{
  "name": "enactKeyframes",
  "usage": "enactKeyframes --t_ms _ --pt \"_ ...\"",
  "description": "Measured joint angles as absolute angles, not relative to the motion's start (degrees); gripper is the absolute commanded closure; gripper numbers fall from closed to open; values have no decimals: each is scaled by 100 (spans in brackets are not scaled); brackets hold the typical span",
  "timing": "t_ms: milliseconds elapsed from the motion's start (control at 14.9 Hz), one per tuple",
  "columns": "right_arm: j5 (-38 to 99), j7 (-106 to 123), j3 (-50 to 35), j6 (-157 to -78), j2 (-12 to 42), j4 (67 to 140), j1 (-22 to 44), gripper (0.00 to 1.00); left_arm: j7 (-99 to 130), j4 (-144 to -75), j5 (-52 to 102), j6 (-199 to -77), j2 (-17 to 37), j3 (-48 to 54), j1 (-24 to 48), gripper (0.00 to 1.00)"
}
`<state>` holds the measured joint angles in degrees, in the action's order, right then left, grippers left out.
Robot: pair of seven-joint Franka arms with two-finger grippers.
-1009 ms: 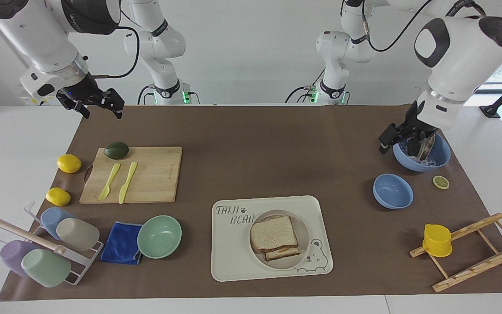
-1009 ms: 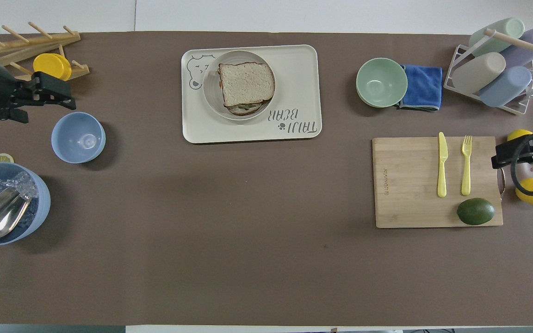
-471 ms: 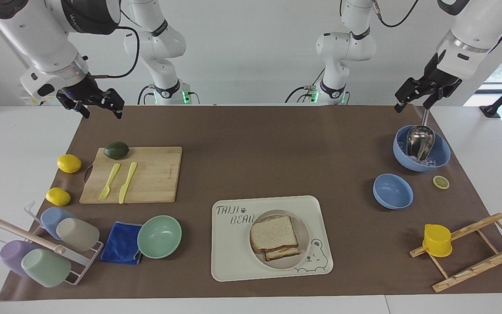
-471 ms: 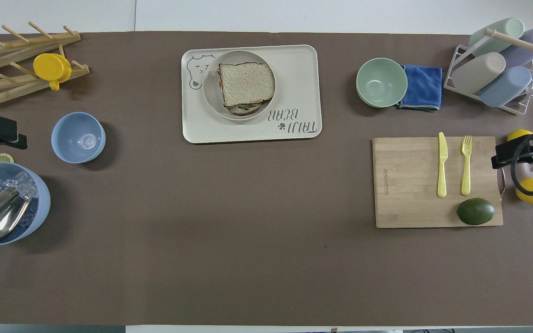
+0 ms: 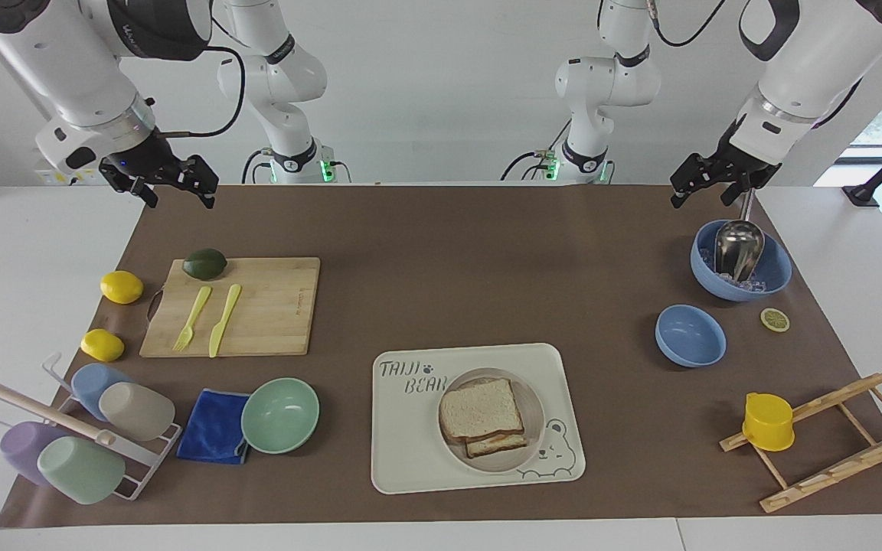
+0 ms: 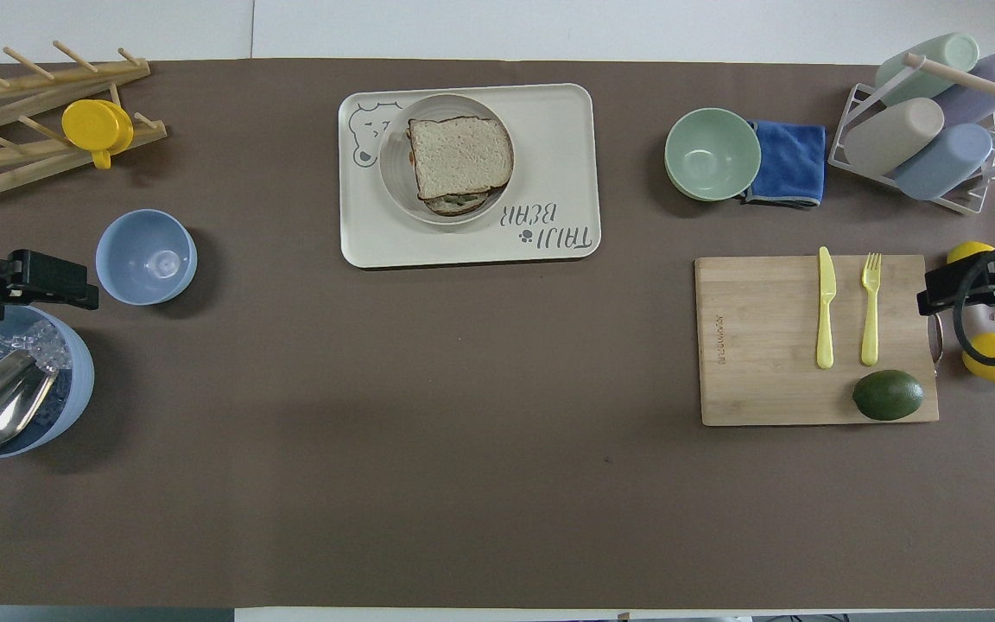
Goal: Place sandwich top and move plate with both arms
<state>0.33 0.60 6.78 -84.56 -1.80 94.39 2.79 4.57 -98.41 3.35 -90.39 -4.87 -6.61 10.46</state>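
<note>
Since earlier frame, your left gripper (image 5: pixel 705 186) has moved toward blue ice bowl (image 5: pixel 774 277), now high, jaws wide, empty. Right gripper (image 5: pixel 173 187) waits, open, empty. Pale bread slice (image 5: pixel 481 408) tops sandwich on round beige plate (image 5: pixel 531 445), in bear tray (image 5: pixel 410 459), ready for two-arm move.

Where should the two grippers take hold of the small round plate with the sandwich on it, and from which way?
Probably by the bare rim of the plate, one gripper at each end, toward each arm's end of the table. The sandwich top covers the middle, and the shallow plate sits flat in the bear tray, so come down steeply and pinch the rim. Left gripper and right gripper are open, empty.
</note>
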Motion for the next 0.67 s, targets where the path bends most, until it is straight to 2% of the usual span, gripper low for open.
enactKeyframes --t_ms 673 --pt "33 60 678 -8456 -180 9439 279 0 106 -9794 -73 -9141 -464 -368 792 0"
